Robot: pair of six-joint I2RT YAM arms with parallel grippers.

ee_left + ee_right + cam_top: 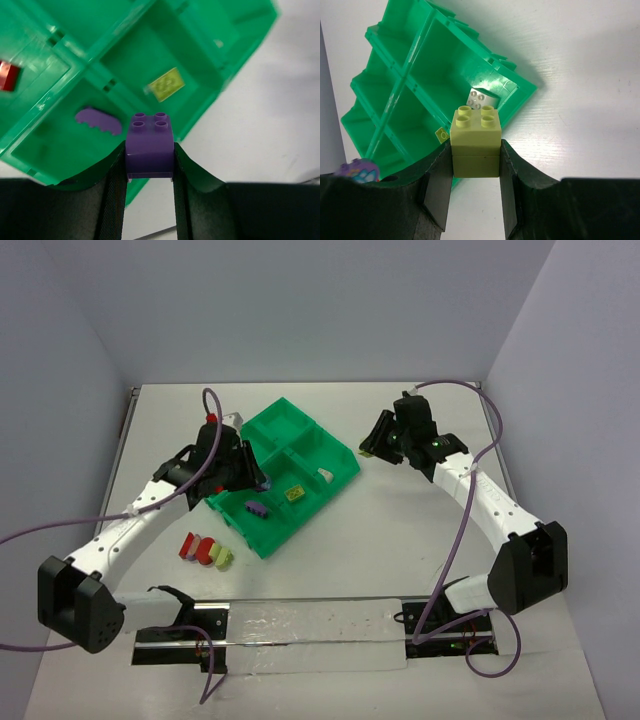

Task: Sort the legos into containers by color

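Your left gripper grasps a purple brick, bin at ten o'clock; right gripper grasps a lime brick.

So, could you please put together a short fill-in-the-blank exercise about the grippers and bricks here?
1. The left gripper is shut on a ___ brick.
2. The yellow-green brick is held by the ___ gripper.
3. In the top view, the rightmost corner compartment of the tray holds a ___ brick.
4. The row of bricks on the table lies nearest the ___ arm.

Missing words: purple; right; white; left.
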